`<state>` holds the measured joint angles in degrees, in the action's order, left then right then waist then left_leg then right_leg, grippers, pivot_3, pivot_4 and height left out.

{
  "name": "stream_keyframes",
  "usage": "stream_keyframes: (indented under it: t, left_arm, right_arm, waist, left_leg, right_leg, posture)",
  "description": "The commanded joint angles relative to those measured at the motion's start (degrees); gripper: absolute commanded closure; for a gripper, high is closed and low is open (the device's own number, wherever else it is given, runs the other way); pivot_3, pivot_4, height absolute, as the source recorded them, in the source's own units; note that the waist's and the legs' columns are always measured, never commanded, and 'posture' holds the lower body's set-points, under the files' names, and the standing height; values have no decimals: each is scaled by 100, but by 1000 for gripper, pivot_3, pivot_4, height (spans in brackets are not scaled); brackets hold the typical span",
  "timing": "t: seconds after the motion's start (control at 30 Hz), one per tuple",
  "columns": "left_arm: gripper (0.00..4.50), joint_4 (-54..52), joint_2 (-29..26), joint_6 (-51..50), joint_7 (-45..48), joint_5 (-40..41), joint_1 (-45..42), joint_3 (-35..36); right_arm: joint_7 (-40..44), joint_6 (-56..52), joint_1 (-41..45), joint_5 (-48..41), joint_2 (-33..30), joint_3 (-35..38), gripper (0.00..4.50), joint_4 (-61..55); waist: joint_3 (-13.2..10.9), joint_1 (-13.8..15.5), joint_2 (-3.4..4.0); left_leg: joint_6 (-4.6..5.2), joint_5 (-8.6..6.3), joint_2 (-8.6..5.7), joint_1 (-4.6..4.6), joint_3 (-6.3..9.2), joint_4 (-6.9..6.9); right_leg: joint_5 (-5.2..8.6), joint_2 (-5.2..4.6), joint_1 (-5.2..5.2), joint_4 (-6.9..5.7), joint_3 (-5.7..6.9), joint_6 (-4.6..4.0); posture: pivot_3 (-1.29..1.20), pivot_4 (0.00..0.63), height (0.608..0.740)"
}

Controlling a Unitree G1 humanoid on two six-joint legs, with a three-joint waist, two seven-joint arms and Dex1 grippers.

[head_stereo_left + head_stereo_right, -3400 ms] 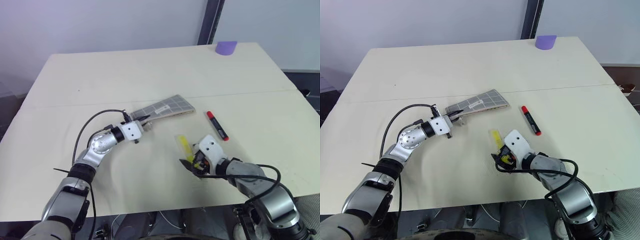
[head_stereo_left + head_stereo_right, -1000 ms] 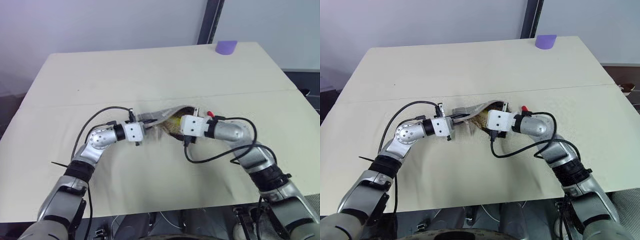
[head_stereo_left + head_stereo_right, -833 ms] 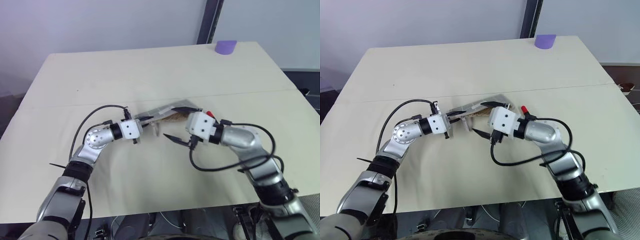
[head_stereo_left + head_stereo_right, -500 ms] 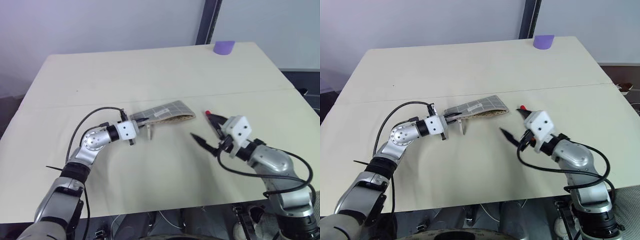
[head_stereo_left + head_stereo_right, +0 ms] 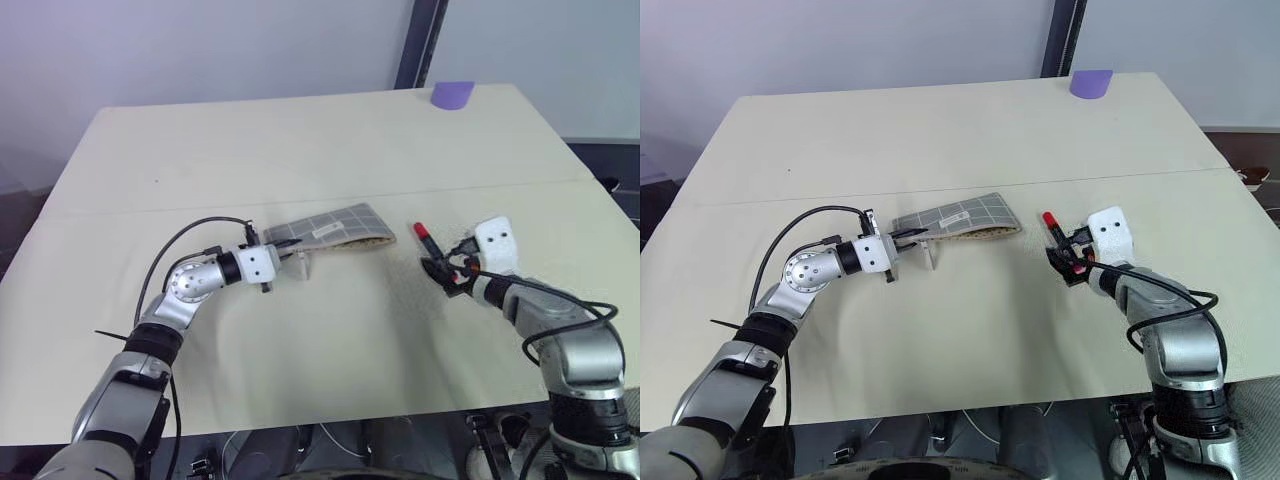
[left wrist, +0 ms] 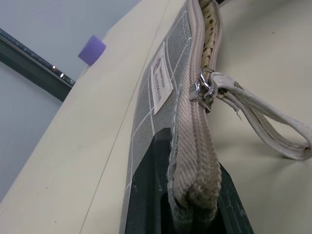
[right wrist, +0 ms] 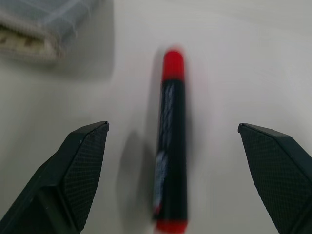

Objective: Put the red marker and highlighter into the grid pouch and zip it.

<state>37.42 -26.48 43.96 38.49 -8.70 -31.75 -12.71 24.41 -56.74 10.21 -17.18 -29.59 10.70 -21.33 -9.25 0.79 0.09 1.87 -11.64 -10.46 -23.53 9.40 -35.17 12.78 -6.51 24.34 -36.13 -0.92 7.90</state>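
While the right gripper [image 7: 173,180] is hanging with its jaws spread wide on either side of the red marker [image 7: 171,141], touching nothing, I'm thinking the round pen could be rolling away if one finger is nudging it first as they close. The left gripper [image 6: 187,204] is staying clenched on the zipper end of the grid pouch [image 5: 335,225], just left of the marker. The mouth could be sagging closed. I'm not seeing the highlighter anywhere on the table [image 5: 300,140].
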Motion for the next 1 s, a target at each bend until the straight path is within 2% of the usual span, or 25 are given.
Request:
stream_keyframes:
  t: [0.03,0.13,0.23,0.27,0.33,0.47,0.53,0.67,0.8,1.0]
  left_arm:
    - [4500,-236,10,53,-82,-22,8,-4]
    - [4500,-272,24,34,-88,-31,22,2]
    - [4500,-273,43,20,-95,-54,9,3]
    - [4500,-270,48,14,-93,-56,-1,3]
    - [4500,-260,66,9,-91,-62,-27,-1]
    - [4500,-206,104,26,-106,-88,-80,-6]
    - [4500,-201,109,43,-106,-102,-94,-13]
    - [4500,-196,111,54,-103,-122,-115,-15]
    - [4500,-205,114,61,-105,-126,-118,-10]
    - [4500,-234,110,80,-77,-132,-97,-18]
  right_arm:
    - [-113,-356,122,-139,11,171,894,-30]
    - [-174,-333,141,-72,-133,103,2392,24]
    - [-180,416,359,17,-150,128,3934,-2]
    - [-87,568,426,-34,-163,111,4109,-72]
    - [233,1092,439,18,-334,-95,4104,-223]
    - [997,1962,497,-666,-198,14,4104,-868]
    - [1440,2414,199,-403,-566,-355,4104,-1054]
    - [1917,3416,-333,757,-1611,-1119,4104,-888]
    - [1908,3885,-471,1173,-1871,-1249,4104,-464]
    - [1822,4138,-421,1581,-1899,-1266,4104,-96]
  waist:
    - [0,-1,0]
    - [0,-4,0]
    - [0,-6,1]
    - [0,-15,0]
    - [0,-11,0]
    - [-1,-10,0]
    - [0,-5,-1]
    - [-1,7,-6]
    - [-3,-15,-8]
    - [-3,-2,-8]
  left_leg:
    - [0,0,0,0,0,0]
    - [0,0,0,0,-2,-3]
    - [0,0,0,0,-3,-4]
    - [0,0,0,0,-5,-4]
    - [0,0,0,0,-5,-4]
    - [1,2,0,-1,-2,1]
    - [4,2,0,-2,-2,0]
    - [8,-5,-7,-2,-2,-9]
    - [7,-5,-8,-2,-10,-15]
    - [1,-1,1,-2,-6,-12]
  right_leg:
    - [0,0,0,-1,0,0]
    - [0,0,-1,0,1,0]
    - [0,-1,-2,0,1,1]
    - [0,-2,-1,0,1,1]
    - [0,-1,0,0,1,2]
    - [0,-1,0,1,4,2]
    - [0,-1,1,1,4,3]
    - [1,0,0,14,12,4]
    - [0,-12,-12,11,5,4]
    - [1,-2,-6,2,5,4]
  posture:
    - [0,150,740]
    - [0,150,740]
    - [0,150,740]
    - [0,150,740]
    - [0,150,740]
    - [0,150,740]
    - [0,150,740]
    - [0,150,740]
    - [0,150,740]
    - [0,150,740]
